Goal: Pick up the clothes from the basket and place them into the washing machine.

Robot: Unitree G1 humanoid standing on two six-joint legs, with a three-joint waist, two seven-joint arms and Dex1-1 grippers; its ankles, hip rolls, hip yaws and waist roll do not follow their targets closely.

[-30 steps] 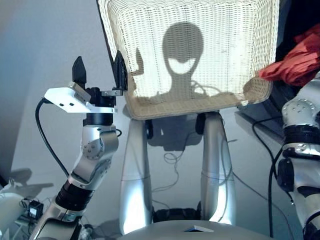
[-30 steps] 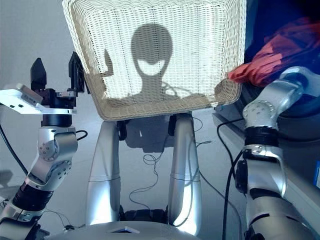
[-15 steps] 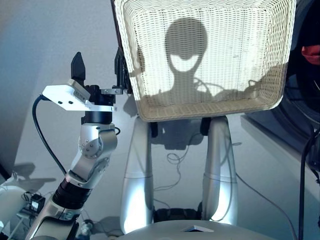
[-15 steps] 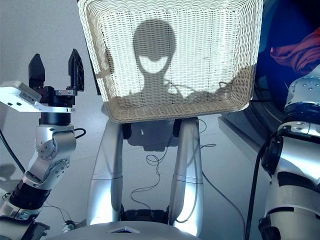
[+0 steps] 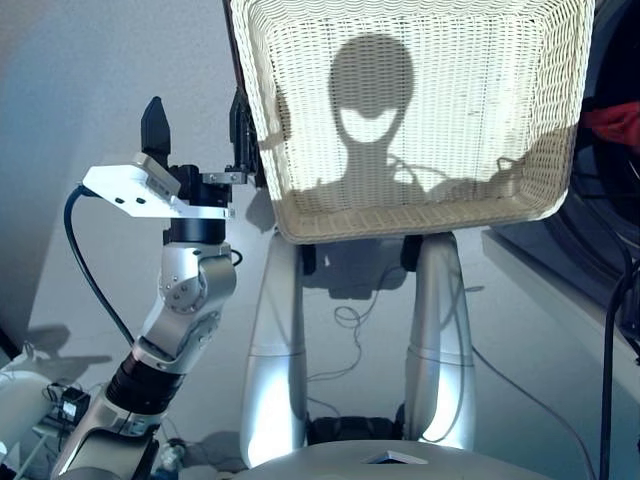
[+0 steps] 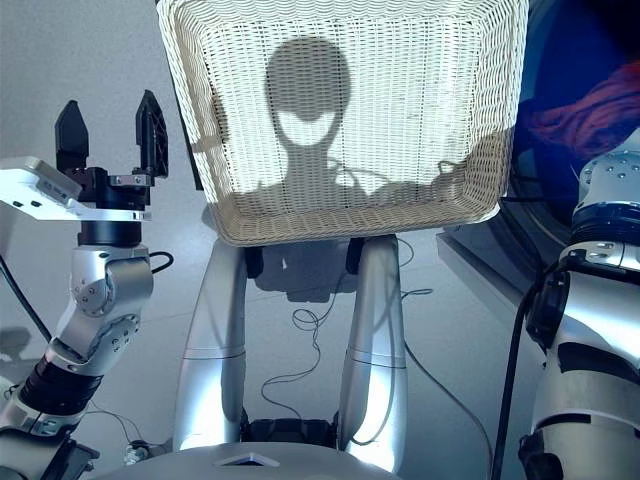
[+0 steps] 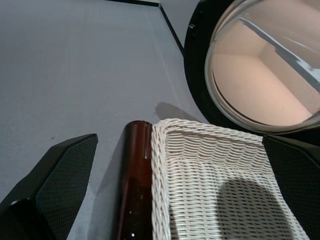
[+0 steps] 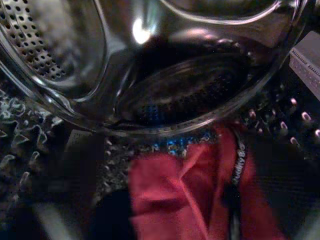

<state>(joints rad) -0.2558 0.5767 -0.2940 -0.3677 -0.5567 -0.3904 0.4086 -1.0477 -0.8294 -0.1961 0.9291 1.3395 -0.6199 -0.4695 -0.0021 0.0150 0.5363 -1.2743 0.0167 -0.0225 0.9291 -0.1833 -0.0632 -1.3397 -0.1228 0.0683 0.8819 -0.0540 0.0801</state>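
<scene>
Basket (image 5: 410,110) bare, left end effector (image 5: 196,125) open beside it, right one's grip unclear, orange-red garment (image 8: 195,195) at drum (image 8: 180,95).

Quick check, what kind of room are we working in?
Likely a laundry area or test setup: a front-loading washing machine with a perforated drum, a wicker basket, an orange-red garment and a plain grey floor.

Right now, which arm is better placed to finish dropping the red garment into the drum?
The right. Its wrist view looks into the washing machine's perforated drum with the orange-red garment right at its fingers. The left gripper is open beside the basket, outside the machine.
</scene>
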